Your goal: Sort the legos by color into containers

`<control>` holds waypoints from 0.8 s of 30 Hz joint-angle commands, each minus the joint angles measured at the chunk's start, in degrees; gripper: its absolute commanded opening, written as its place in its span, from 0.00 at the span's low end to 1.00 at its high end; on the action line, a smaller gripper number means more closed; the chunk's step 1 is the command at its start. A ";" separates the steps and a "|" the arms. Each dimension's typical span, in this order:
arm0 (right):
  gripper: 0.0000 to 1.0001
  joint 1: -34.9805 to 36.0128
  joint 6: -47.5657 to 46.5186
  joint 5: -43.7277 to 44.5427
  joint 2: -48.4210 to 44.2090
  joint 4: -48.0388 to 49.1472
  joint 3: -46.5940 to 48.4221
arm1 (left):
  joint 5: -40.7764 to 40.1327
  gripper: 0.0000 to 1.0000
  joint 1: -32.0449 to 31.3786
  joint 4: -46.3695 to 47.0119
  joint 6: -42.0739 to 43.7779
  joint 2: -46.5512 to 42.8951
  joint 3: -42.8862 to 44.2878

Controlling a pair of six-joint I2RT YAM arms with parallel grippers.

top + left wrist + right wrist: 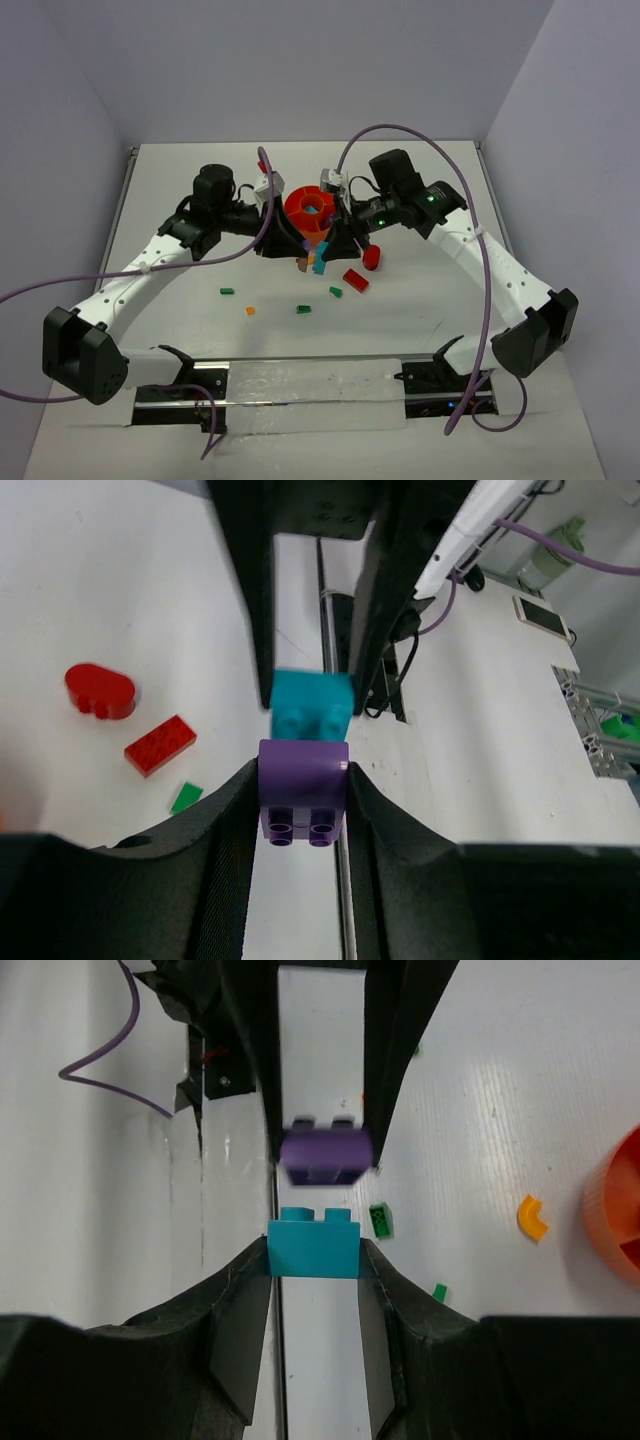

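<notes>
My left gripper (304,780) is shut on a purple block (304,792). My right gripper (313,1250) is shut on a teal block (313,1245). The two grippers face each other above the table, just in front of the orange divided bowl (312,212). In the right wrist view the purple block (325,1157) sits a little apart from the teal block's studs. In the top view the grippers (290,240) (335,245) meet at the teal block (320,257). A red brick (355,280) and a red round piece (371,257) lie on the table to the right.
Small green pieces (227,292) (304,309) (336,292) and a tiny orange piece (250,310) lie scattered in front of the grippers. An orange curved piece (532,1217) lies near the bowl (620,1220). Purple cables loop over both arms.
</notes>
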 commanded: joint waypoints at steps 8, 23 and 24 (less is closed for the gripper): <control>0.00 -2.76 -2.94 7.05 -8.01 0.13 -5.36 | -0.70 0.00 7.71 -10.90 8.81 -1.70 5.37; 0.00 -7.85 6.53 26.05 -4.44 27.63 -7.70 | -25.82 0.00 11.50 -2.05 11.12 -3.32 6.29; 0.00 -8.14 6.23 25.26 -4.02 28.58 -7.93 | -26.20 0.00 11.79 -0.77 11.14 -3.00 5.88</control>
